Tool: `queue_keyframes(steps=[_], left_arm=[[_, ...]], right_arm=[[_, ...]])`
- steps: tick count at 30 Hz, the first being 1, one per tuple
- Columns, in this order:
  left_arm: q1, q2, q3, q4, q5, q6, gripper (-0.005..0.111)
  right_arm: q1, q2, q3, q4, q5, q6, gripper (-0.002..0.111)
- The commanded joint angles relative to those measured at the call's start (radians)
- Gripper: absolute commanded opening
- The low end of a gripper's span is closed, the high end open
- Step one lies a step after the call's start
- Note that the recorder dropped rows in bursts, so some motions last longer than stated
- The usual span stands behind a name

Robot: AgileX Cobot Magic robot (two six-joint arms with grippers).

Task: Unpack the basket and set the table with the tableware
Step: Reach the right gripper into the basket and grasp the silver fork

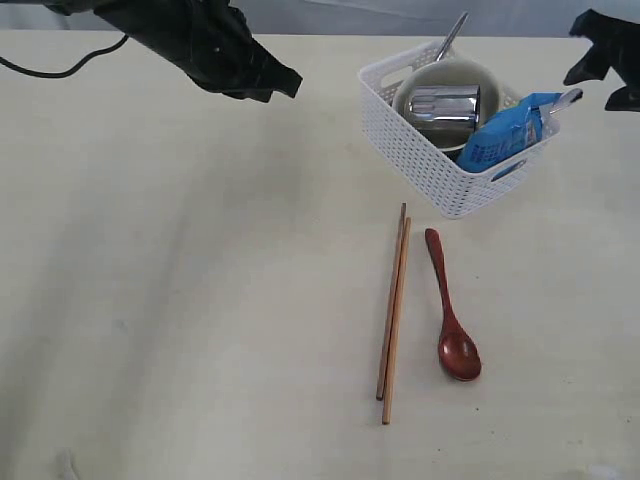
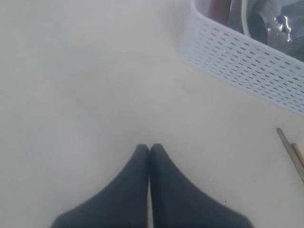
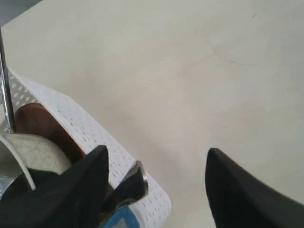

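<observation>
Chopsticks point(image 1: 393, 310) and spoon point(image 1: 452, 320) lie nearest on the table point(image 1: 150, 300); beyond, the basket point(image 1: 420, 150) holds the bowl point(image 1: 485, 72) and cup point(image 1: 445, 105); your empty right gripper point(image 3: 154, 161) gapes above its corner, your left gripper point(image 2: 149, 148) is pinched closed on nothing, so next you likely reach inside.

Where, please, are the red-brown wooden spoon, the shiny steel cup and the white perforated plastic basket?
red-brown wooden spoon point(image 1: 446, 305): exterior view, middle of its handle.
shiny steel cup point(image 1: 443, 105): exterior view, its side wall.
white perforated plastic basket point(image 1: 410, 150): exterior view, its near perforated wall.
</observation>
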Motion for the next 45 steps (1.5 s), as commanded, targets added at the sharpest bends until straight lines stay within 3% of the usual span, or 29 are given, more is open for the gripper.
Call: queue_keyframes(steps=[1, 9, 14, 21, 34, 45], left_arm=[[-0.001, -0.012, 0.006, -0.015, -0.007, 0.002, 0.000], [-0.001, -0.012, 0.006, -0.015, -0.019, 0.005, 0.000], [-0.001, -0.012, 0.006, -0.015, -0.021, 0.005, 0.000], [-0.001, -0.012, 0.006, -0.015, -0.021, 0.011, 0.000], [-0.001, -0.012, 0.006, -0.015, -0.021, 0.011, 0.000], [-0.001, -0.012, 0.006, -0.015, -0.021, 0.011, 0.000]], right_arm=[[0.022, 0.026, 0.004, 0.067, -0.057, -0.038, 0.057], [0.023, 0.061, 0.004, 0.110, -0.071, -0.038, 0.052], [0.023, 0.076, 0.006, 0.156, -0.076, -0.038, 0.025], [0.023, 0.076, 0.006, 0.184, -0.078, -0.038, 0.000], [0.023, 0.021, -0.037, 0.180, -0.091, -0.044, 0.000], [0.023, -0.105, -0.061, 0.112, -0.089, -0.183, 0.000]])
